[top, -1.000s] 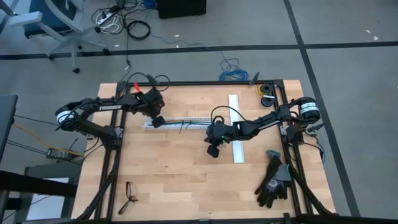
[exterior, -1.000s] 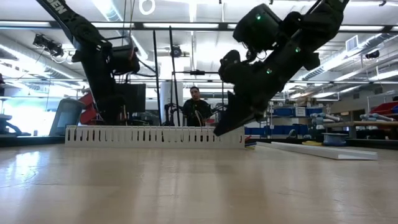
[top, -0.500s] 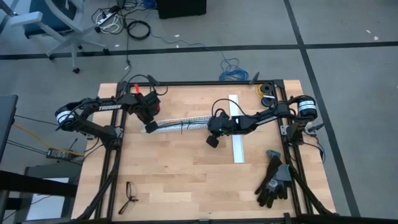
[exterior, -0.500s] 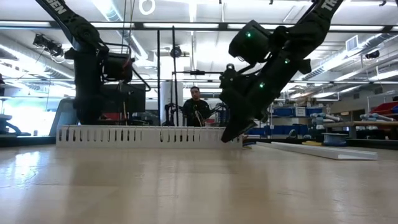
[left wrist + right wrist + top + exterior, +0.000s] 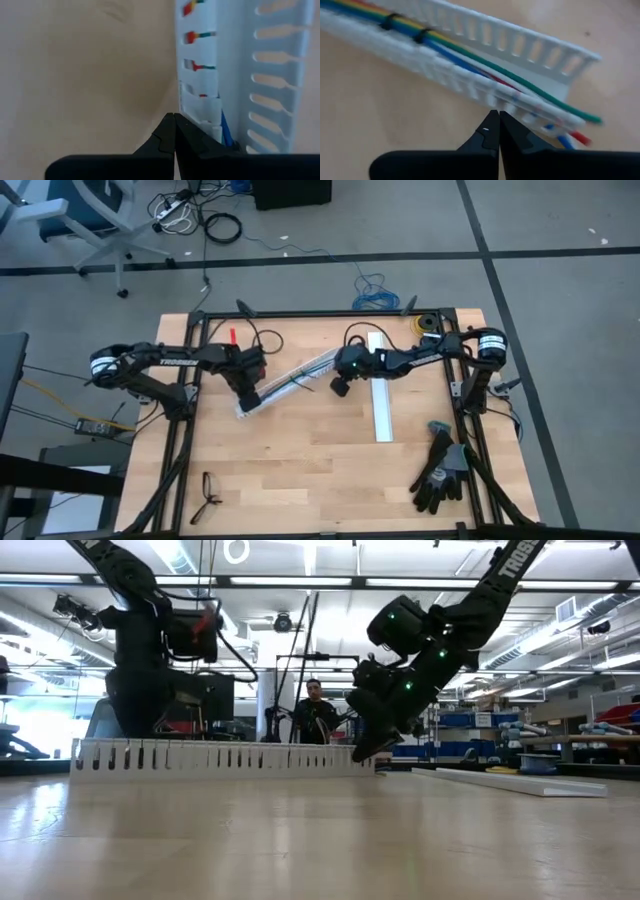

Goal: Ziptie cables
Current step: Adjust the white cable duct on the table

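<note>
The slotted channel (image 5: 288,385) is seen lying slantwise on the table (image 5: 300,470), with the cables (image 5: 470,52) laid inside it along its length; coloured ends are seen past the open end. The left gripper (image 5: 246,392) is held at the channel's near-left end, fingertips pressed together against its outer wall. The right gripper (image 5: 341,387) is held at the opposite end, fingertips likewise closed together, just beside the wall. A flat white strip (image 5: 381,388) lies apart to the right. Bare wood is seen in front; gloves (image 5: 440,470) and glasses (image 5: 208,496) lie near the front edge.
</note>
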Action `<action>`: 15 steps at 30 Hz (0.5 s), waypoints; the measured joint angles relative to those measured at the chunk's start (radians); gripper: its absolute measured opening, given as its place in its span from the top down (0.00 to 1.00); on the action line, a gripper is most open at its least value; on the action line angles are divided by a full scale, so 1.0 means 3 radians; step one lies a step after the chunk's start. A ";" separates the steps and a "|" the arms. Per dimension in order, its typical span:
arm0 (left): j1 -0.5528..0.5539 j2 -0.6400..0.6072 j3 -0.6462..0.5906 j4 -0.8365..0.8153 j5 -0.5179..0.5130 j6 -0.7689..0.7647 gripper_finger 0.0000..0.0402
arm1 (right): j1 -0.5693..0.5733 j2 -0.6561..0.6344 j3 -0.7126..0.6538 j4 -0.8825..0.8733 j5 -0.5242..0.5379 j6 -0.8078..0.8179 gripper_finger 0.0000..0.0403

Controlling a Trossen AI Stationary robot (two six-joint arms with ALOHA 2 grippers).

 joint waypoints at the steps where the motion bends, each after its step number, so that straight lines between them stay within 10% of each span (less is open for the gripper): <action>1: -0.0071 0.0000 0.0000 0.0003 0.0017 -0.0074 0.98 | -0.0036 0.0000 0.0000 0.0001 -0.0020 -0.0017 1.00; 15: -0.1007 0.0295 0.0004 0.1376 0.0204 -0.1008 1.00 | -0.0174 0.0000 0.0055 0.0248 -0.0403 -0.0171 1.00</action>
